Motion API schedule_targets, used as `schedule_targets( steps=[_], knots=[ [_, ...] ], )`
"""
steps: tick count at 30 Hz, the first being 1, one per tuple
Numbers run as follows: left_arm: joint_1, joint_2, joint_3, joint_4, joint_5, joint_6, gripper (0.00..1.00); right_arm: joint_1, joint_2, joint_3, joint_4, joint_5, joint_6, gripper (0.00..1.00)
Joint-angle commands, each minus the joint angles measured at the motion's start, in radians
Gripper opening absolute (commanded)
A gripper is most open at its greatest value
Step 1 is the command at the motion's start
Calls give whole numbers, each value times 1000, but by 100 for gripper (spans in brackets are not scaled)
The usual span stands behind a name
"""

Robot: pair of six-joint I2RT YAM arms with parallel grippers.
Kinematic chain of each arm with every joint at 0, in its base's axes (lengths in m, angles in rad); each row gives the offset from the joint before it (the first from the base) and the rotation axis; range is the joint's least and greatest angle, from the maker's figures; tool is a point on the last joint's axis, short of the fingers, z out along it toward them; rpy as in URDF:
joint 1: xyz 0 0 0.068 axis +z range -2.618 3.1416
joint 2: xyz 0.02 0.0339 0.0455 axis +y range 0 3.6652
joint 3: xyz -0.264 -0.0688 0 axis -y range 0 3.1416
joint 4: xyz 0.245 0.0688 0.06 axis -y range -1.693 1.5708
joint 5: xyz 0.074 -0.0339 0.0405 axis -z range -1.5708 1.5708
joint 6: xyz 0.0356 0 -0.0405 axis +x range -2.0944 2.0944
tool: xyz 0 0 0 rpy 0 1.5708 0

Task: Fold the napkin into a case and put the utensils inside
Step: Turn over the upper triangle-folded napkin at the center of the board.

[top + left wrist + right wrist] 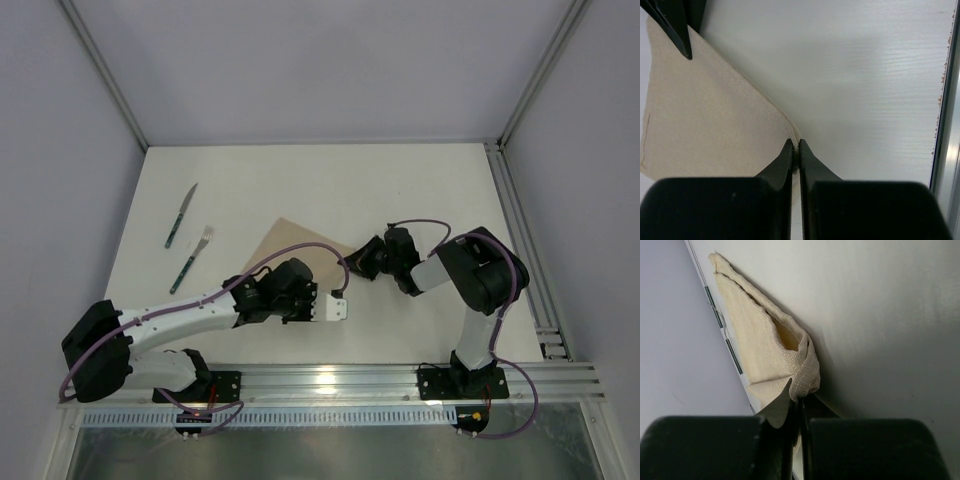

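- The knife (181,215) lies in the far-left part of the worktop (420,190). Its silver blade points toward the far edge and its dark teal handle toward the near edge.
- The fork (192,258) lies just beside the knife, slightly right of it and nearer the near edge. It sits at much the same slant, tines toward the far edge, and does not touch the knife.
- The left gripper (795,146) is low over the middle of the worktop. Its two fingers are pressed together on a rounded corner of the napkin, on the side facing the near edge.
- The napkin (300,242) sits around the middle of the worktop, well apart from the utensils, with one corner pointing toward the far edge. In the left wrist view most of the cloth lies flat. The two arms hide its nearer part from above.
- The right gripper (796,392) is at the napkin's right corner, fingers clamped on it. The cloth bunches at the fingertips, and that corner is raised and doubled over, leaving an open pocket between the layers.
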Motion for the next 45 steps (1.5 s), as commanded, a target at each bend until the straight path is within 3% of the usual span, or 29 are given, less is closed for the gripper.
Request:
schedule_targets(
  steps=[1,8,11,12,16,22,30,38,45],
  knots=[
    [-1,8,-25,-41,88,-5,1,-4,5,-4,-24,52,-48,4],
    [1,43,-45,-17,117,-5,16,-4,-39,-16,-27,31,-86,4],
    [-1,68,-56,-12,126,1,25,-5,-54,-36,-4,20,-79,4],
    [-1,72,-57,-16,137,3,34,-4,-60,-39,2,19,-77,4],
    [-1,76,-48,-41,164,12,44,-6,-80,-38,-31,28,-109,4],
    [17,6,-30,-89,152,6,45,-6,-134,-9,-108,29,-209,4],
    [204,-21,-25,-122,171,-20,44,-65,-267,86,-382,-29,-471,4],
    [283,-72,-16,-148,102,-67,43,-220,-372,161,-622,-175,-677,4],
    [312,-79,26,-188,48,-80,43,-387,-415,310,-1008,-198,-896,4]
  ],
)
